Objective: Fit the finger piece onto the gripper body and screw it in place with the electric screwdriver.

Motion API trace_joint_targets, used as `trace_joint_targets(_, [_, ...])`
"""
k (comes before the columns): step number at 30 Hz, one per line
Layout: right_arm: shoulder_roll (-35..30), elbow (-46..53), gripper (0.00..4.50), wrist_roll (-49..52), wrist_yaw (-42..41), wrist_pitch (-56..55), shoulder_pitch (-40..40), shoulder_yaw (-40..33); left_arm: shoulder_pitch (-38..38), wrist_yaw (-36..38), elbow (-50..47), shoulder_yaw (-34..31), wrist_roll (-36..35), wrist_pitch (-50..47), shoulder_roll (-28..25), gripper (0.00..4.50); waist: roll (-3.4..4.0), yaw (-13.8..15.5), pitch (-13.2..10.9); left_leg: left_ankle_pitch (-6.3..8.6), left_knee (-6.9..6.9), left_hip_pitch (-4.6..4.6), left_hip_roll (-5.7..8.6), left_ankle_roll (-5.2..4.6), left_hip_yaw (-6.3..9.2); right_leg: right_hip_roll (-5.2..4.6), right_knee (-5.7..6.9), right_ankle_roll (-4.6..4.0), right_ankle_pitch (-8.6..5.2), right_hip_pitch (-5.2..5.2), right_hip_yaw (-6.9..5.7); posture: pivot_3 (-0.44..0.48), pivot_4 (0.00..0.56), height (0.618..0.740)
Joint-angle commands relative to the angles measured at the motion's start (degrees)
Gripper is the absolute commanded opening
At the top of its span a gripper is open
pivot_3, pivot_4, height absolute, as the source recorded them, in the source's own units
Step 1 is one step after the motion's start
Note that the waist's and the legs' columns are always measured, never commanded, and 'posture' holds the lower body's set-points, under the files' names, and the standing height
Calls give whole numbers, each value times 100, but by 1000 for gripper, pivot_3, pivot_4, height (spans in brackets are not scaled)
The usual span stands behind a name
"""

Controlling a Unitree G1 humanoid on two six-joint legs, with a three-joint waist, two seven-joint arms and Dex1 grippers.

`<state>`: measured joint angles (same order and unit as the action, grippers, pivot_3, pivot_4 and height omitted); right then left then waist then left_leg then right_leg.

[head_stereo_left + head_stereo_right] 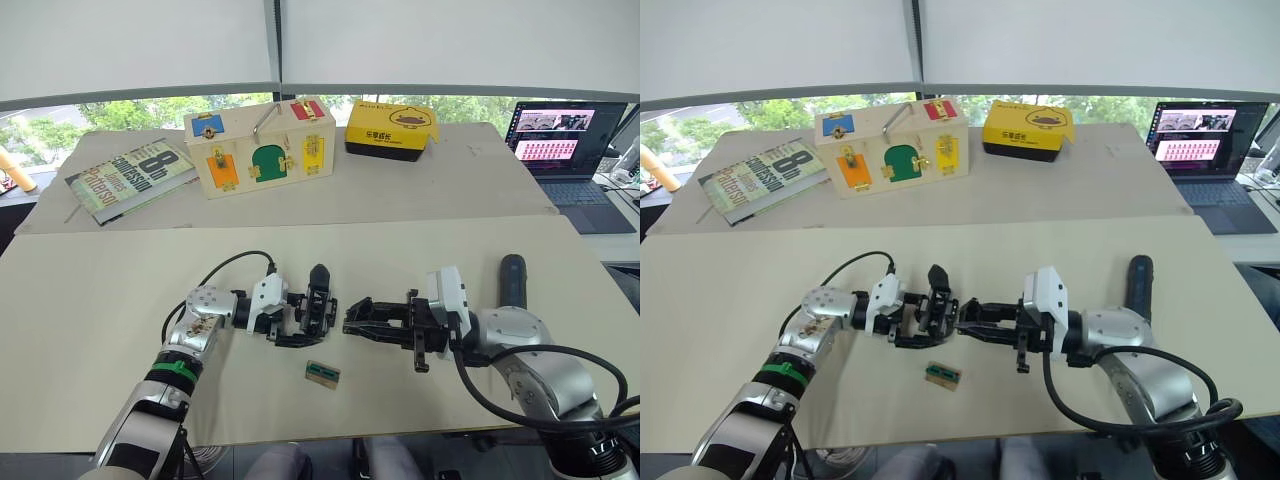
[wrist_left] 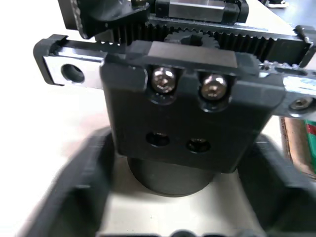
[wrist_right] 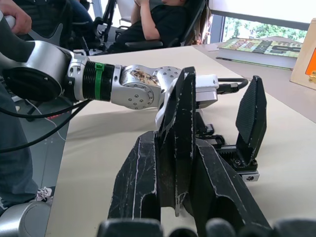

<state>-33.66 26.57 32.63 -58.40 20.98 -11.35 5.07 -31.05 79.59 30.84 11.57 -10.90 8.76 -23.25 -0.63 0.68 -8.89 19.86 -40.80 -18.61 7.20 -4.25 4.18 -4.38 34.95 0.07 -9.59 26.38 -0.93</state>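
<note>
My left gripper (image 1: 298,328) is closing on the gripper body (image 1: 316,302), a chunky black block whose one pointed finger sticks up. The left wrist view shows the body (image 2: 187,123) close up, with two screws, two empty holes and a toothed rack across it. My right gripper (image 1: 352,318) faces it from the right, almost touching, and is shut on the finger piece (image 3: 177,123), a black tapered wedge standing between its fingers (image 3: 138,187). The electric screwdriver (image 1: 512,280), a dark cylinder, lies on the table behind my right arm.
A small green-brown tray (image 1: 322,373) lies near the front edge below the grippers. At the back stand a book (image 1: 125,178), a wooden latch box (image 1: 260,148), a yellow box (image 1: 392,128) and a laptop (image 1: 565,145). A person (image 3: 148,24) sits beyond the table's left edge.
</note>
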Motion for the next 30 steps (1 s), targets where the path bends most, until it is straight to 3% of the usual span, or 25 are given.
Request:
trace_joint_targets(1, [105, 109, 424, -74, 38, -222, -358, 16, 7, 96, -53, 21, 5, -60, -62, 2293, 1, -8, 0, 0, -1, 0, 0, 0, 0, 0, 1, 0, 0, 1, 1, 0, 150, 740])
trace_joint_targets(10, [701, -457, 424, -496, 212, -68, -1250, 748, 6, -48, -142, 94, 149, -144, -46, 2293, 1, -13, 1, 0, -2, 0, 0, 0, 0, 2, 1, 0, 0, 2, 0, 0, 150, 740])
trace_joint_targets(16, [813, -830, 424, -841, 78, -130, -1310, 1186, 176, -214, -362, 111, 147, -343, -102, 2293, 0, -7, 1, 0, -4, 0, 3, -1, 1, 1, 2, 0, 0, 1, -1, 0, 150, 740])
trace_joint_targets(30, [725, -1090, 424, -1238, 129, 88, -1338, 1390, 444, -353, -707, 148, 123, -504, -202, 2293, 3, -18, 3, 0, -3, 2, 1, 0, 2, 4, 3, 0, 0, 1, -2, 0, 150, 740])
